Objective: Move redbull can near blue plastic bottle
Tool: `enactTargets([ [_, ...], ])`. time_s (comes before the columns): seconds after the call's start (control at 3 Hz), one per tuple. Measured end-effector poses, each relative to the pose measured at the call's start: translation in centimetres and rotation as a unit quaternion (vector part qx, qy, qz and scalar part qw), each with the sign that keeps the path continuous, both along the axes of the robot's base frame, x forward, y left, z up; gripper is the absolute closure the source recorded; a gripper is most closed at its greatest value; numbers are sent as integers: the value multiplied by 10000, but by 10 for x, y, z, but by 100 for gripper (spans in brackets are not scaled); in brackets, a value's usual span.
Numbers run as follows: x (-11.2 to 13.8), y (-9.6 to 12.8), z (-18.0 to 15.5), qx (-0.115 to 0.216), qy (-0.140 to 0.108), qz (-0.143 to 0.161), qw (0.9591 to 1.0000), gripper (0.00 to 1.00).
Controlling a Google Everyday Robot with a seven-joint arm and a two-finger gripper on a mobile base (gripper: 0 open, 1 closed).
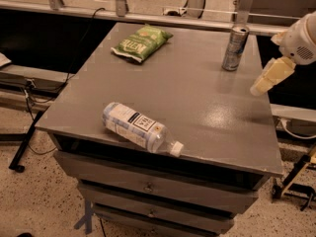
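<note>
The redbull can [234, 48] stands upright near the far right corner of the grey table [197, 102]. The blue plastic bottle [139, 126] lies on its side near the front edge, its white cap pointing right. My gripper [268, 78] hangs over the table's right edge, to the right of the can and a little nearer to the front, apart from it and holding nothing that I can see. The can and the bottle are far apart, across the table from each other.
A green chip bag [141, 42] lies at the far left of the table. Drawers [148, 186] sit below the tabletop. A metal rail [148, 16] runs behind the table. Cables and a stand lie on the floor at left.
</note>
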State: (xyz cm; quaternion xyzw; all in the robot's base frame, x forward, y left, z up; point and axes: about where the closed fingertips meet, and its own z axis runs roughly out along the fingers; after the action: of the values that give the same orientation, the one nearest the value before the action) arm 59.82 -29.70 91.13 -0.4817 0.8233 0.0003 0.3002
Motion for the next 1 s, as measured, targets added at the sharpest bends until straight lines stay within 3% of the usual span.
enactTargets([
  [0.33, 41, -13, -18, 492, -198, -271, 9982, 0],
  [0.67, 81, -8, -32, 1192, -467, -392, 9910, 0],
  [1.0, 119, 5, -34, 1843, -795, -413, 9788, 0],
])
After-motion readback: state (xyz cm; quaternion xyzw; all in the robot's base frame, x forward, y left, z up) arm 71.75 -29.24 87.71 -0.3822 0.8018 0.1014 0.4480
